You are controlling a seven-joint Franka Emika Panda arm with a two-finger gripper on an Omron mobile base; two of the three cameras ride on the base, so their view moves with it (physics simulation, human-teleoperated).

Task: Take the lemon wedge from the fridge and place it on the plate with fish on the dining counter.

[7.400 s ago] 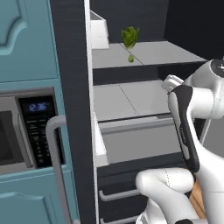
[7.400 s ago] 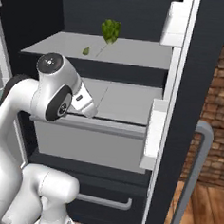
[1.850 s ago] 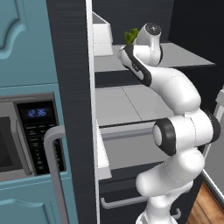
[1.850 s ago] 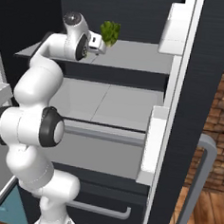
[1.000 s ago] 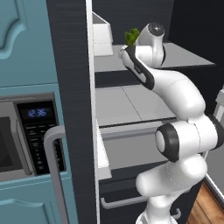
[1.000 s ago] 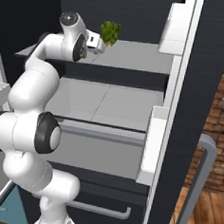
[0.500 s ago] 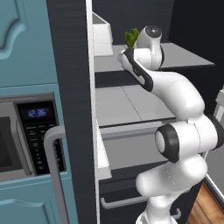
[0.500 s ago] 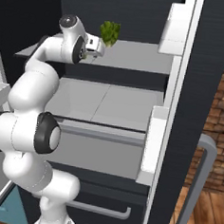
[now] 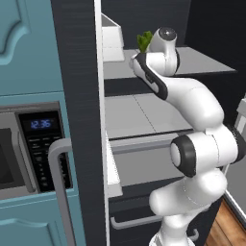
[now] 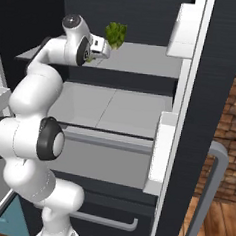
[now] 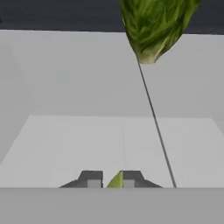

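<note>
With the arm reaching onto the pale grey upper shelf (image 10: 144,62) of your matte black fridge (image 10: 212,97), fingers (image 11: 92,178) clamp the yellow-green lemon wedge (image 11: 115,181), near the leafy green vegetable (image 11: 155,26).

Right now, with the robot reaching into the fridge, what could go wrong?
The jaws hold the lemon wedge well between them, but it might still slip out when lifted. The leafy green sits close behind on the same shelf, so the gripper could bump it while pulling back.
</note>
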